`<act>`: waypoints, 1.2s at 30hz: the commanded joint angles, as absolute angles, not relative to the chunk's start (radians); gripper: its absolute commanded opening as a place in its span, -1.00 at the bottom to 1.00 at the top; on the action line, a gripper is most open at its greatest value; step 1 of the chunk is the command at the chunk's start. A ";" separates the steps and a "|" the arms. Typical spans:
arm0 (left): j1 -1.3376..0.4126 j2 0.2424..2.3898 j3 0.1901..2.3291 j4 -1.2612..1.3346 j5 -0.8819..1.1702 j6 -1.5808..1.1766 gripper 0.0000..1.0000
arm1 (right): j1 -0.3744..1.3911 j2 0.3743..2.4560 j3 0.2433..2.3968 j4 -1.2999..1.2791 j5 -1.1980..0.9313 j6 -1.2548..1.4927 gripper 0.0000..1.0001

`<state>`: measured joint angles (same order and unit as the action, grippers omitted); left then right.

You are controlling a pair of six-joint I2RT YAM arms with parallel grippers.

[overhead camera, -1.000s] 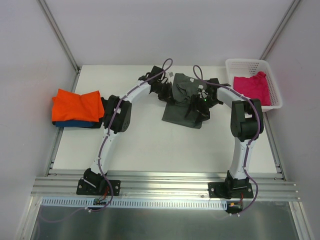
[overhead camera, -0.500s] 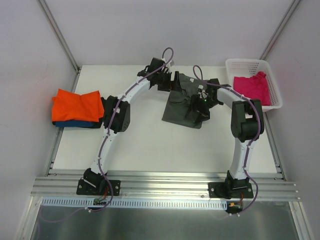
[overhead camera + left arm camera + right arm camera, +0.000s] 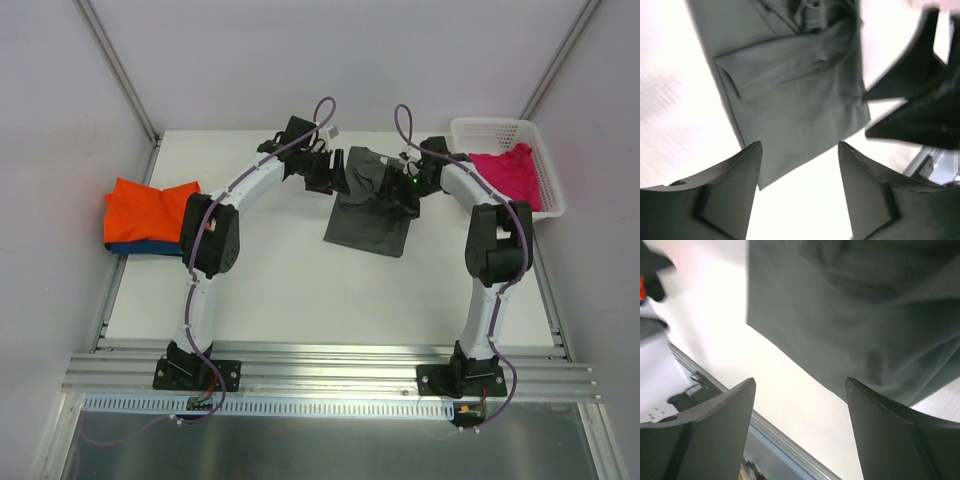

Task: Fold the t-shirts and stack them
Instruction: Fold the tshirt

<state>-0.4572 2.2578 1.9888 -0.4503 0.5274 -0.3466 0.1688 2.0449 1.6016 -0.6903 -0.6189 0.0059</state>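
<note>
- Your top view is bright, even and sharp throughout, with only faint, soft shadows on the table (image 3: 280, 280).
- On your left wrist, the table beside the fingers (image 3: 725, 200) burns out white (no texture left), and the right arm (image 3: 912, 107) ahead is motion-blurred.
- On your right wrist, the table between the fingers (image 3: 705, 435) glares; the dark grey t-shirt (image 3: 865, 315) beyond is soft and unfocused.

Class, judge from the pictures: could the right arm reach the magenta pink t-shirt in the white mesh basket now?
Probably yes. The magenta pink t-shirt lies uncovered in the open-topped white mesh basket, close to the right gripper, whose jaws are open and empty.
</note>
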 commanded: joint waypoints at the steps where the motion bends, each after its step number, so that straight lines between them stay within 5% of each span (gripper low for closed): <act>1: -0.474 2.160 1.941 -0.459 0.568 -0.288 0.22 | 0.146 2.011 1.686 -0.632 -0.696 0.064 0.53; 6: -0.503 2.152 1.924 -0.475 0.537 -0.270 -0.06 | 0.149 2.144 1.787 -0.614 -0.738 0.120 0.54; 30: -0.534 2.033 1.922 -0.522 0.287 -0.190 -0.07 | 0.199 2.232 1.764 -0.581 -0.721 0.117 0.57; 36: -0.538 2.008 1.890 -0.529 0.259 -0.175 -0.06 | 0.187 2.322 1.920 -0.569 -0.683 0.101 0.57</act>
